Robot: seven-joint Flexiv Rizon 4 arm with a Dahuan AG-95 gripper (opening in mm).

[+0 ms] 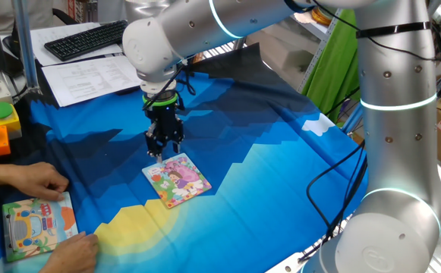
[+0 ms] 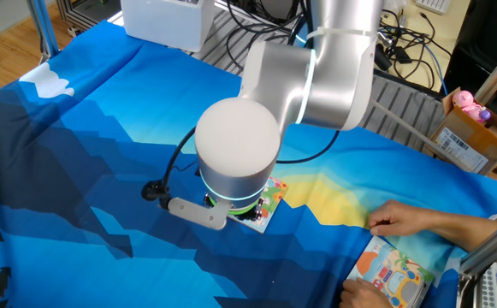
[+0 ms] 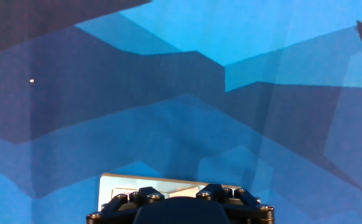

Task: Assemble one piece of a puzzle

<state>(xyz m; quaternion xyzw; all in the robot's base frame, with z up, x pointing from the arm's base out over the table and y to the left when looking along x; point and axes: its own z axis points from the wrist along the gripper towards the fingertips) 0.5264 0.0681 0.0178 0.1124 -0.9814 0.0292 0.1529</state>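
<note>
Gripper: the gripper (image 1: pixel 163 152) is being held steeply downward at the far corner of the puzzle (image 1: pixel 177 180); its jaws are spread and pinching nothing.
Puzzle: the cartoon-girl board is lying flat on the blue cloth (image 1: pixel 266 174), near the middle of the surface, well apart from every edge; in the other fixed view only one edge with its two corners is being left uncovered by the arm.
Piece: the piece is not being made out in any view; it is judged to be at or under the fingertips, but this cannot be confirmed. The pale slab (image 3: pixel 168 185) seen just ahead of the gripper body in the hand view is too hidden to be named.
Handling: the piece is being judged very light, thin, stiff and flat, so it is likely to be tipped or flicked by a small nudge; it is best being pinched across its opposite plain edges, not by the knobs, and being pressed down level.
Board risk: the board is being judged light enough to be slid on the cloth under sideways force.
Bystander: a person's hands (image 1: pixel 34 180) are being rested by a second puzzle board (image 1: pixel 38 225) at the near left corner of the surface.
</note>
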